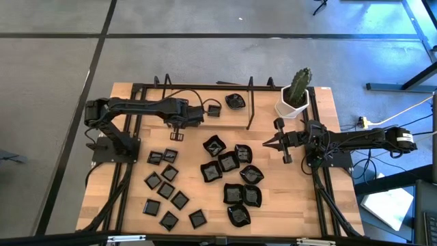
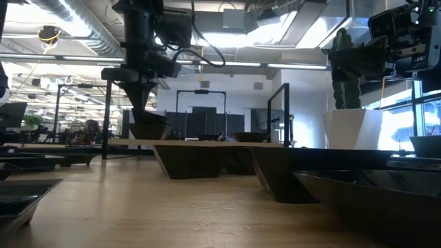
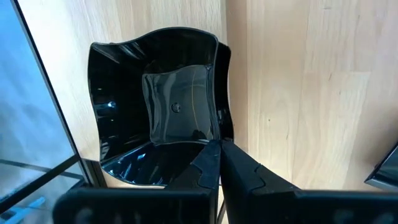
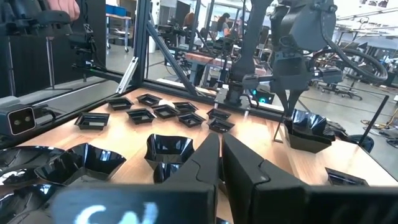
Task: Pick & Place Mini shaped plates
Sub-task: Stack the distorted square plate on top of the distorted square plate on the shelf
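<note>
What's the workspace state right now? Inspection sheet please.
Surface: wooden table, bare patches between groups.
Job's things: small flat plates in a left cluster; wavy-edged plates at centre; two wavy plates and a square one near the far edge.
Clutter: white cactus pot, far right corner.
Grippers: left pincer shut above a wavy plate; right pincer shut, holding nothing.
Cables: bundle off the right edge.
Surroundings: people in the room beyond.

A grey floor (image 1: 205,17) crossed by dark seams surrounds the wooden table (image 1: 273,171). Beyond it, the low view shows an open workshop hall: exposed ceiling ducts (image 2: 76,34), long strip lights (image 2: 275,65), and bright windows (image 2: 406,131) at one side. Distant desks (image 4: 118,22) and office chairs (image 4: 348,90) fill the room.
</note>
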Controlling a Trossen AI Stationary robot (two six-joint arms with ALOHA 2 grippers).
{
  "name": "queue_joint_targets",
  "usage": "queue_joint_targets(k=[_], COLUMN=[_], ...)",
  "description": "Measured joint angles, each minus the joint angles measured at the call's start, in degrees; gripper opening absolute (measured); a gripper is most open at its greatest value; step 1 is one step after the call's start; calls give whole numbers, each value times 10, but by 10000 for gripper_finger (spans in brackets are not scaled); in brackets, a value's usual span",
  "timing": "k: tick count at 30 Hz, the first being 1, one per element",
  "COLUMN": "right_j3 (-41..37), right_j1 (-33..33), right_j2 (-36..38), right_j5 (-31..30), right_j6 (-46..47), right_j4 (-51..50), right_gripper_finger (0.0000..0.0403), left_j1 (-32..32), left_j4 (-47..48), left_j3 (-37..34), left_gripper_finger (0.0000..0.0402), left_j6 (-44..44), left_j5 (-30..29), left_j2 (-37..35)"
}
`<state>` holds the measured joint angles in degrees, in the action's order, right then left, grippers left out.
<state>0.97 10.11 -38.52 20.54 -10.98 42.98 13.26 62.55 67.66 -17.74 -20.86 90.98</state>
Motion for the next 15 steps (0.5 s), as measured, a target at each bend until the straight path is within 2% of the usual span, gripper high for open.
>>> queue_joint_targets(k=[4,11,15], right_j3=[0,0,0], right_j1=[0,0,0], right_j2=[0,0,0], right_j5=[0,0,0], right_j6=[0,0,-2], right_j4=[0,0,0], right_gripper_finger=[21,21,21], left_j1=[0,0,-7], left_j4=[0,1,44], left_j3=[0,0,18], left_gripper_finger=[15,59,81], left_j6=[8,25,45], left_j5=[0,9,-33], left_j2=[0,0,0])
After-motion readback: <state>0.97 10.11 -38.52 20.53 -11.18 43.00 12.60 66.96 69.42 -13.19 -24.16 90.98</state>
